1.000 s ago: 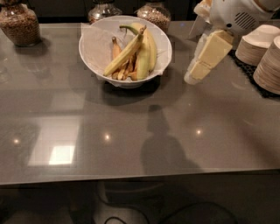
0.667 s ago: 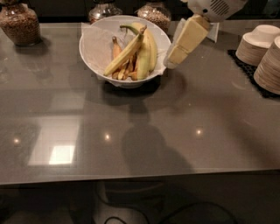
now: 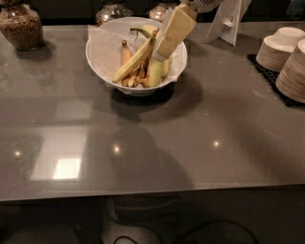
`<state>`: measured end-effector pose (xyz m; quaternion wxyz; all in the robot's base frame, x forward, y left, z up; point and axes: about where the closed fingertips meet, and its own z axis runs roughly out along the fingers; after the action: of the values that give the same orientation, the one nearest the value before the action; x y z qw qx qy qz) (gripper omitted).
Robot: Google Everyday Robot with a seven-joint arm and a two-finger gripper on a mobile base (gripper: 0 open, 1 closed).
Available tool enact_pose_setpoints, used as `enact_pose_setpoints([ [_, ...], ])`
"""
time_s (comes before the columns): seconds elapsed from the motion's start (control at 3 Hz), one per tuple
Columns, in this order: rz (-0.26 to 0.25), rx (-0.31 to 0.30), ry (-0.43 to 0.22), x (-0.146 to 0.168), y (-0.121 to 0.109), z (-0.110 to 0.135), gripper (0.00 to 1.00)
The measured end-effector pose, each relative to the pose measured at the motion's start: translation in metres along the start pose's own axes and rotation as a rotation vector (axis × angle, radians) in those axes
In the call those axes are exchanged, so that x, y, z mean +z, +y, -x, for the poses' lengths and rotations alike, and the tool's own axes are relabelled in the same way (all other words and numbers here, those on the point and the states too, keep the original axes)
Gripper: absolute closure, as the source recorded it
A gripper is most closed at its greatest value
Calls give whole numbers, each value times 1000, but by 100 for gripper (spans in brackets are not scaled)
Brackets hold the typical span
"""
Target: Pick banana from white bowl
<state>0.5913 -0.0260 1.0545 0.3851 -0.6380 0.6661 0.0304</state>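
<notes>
The white bowl [image 3: 97, 59], lined with white paper, stands at the back middle of the grey counter. The banana [image 3: 134, 61], long, slim and pale yellow, lies slanted in it, brown stem tip up toward the right. Plumper greenish bananas [image 3: 156, 72] and short orange-brown ones [image 3: 126, 51] lie around it. My gripper [image 3: 160, 54], cream coloured, reaches down from the top right above the bowl. Its tip is just right of the banana's upper end and hides part of the greenish bananas.
Stacks of small beige paper bowls [image 3: 281, 47] sit on a black mat at the right edge. A glass jar of brown bits [image 3: 20, 26] stands at the back left, more jars [image 3: 112, 10] behind the bowl, and a white card stand [image 3: 228, 21] at the back right.
My gripper has moved left, from the counter to the right of the bowl to over the bowl. The bowl and bananas have not shifted.
</notes>
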Motion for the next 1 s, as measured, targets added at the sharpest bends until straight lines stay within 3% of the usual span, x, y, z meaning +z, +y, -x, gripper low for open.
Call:
enact_pose_setpoints([
  [0.67,-40,-60,-8,49,-23,-7,0],
  [1.0,-49,-48,-13,73,-30,-15,0],
])
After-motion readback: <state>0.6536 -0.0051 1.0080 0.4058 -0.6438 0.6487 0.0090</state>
